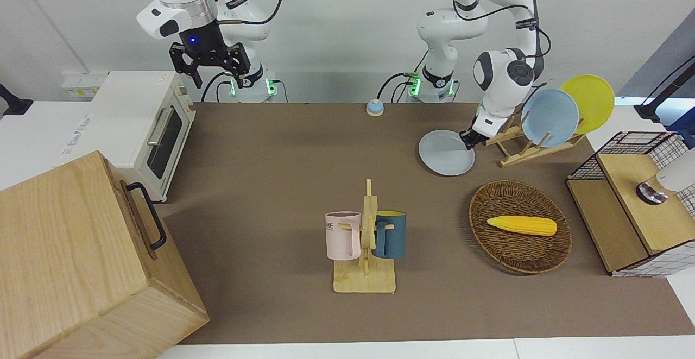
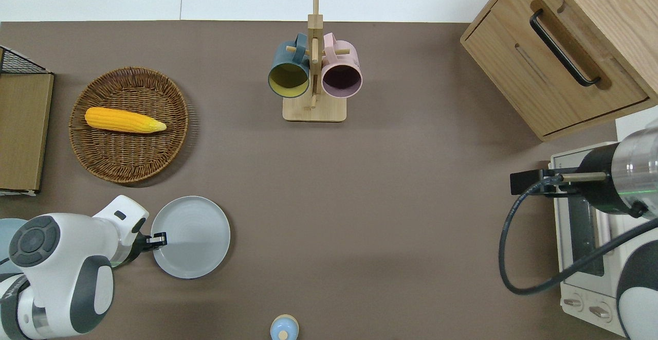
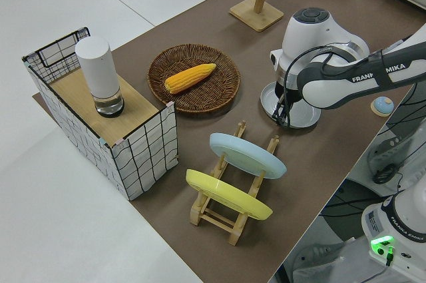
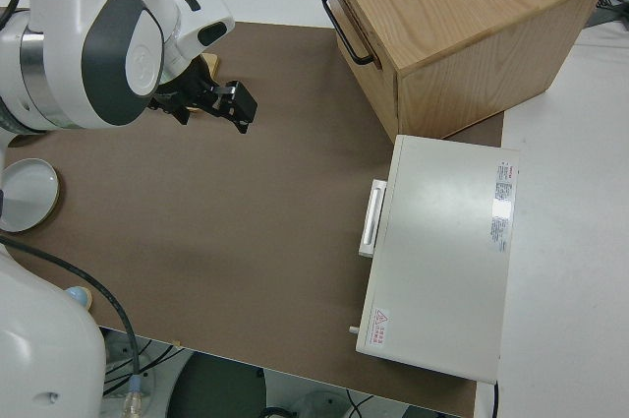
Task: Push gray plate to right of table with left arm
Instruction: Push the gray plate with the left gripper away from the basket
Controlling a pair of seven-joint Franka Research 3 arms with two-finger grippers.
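Note:
The gray plate (image 1: pixel 442 155) lies flat on the brown table (image 1: pixel 271 158) toward the left arm's end, and also shows in the overhead view (image 2: pixel 198 237) and the left side view (image 3: pixel 301 115). My left gripper (image 1: pixel 467 140) is low at the table, shut, its tips touching the plate's rim on the side toward the left arm's end (image 2: pixel 160 238). It holds the plate's rim. The right gripper (image 1: pixel 216 71) is open and empty, and its arm is parked.
A wooden rack (image 1: pixel 524 150) with a sky-blue plate (image 1: pixel 549 117) and a yellow plate (image 1: pixel 589 102) stands beside the left gripper. A wicker basket (image 1: pixel 543 250) holds corn (image 1: pixel 521 225). A mug stand (image 1: pixel 365 277), a bell (image 1: pixel 374 107), a toaster oven (image 1: pixel 146 125) and a wooden cabinet (image 1: pixel 81 261) are also on the table.

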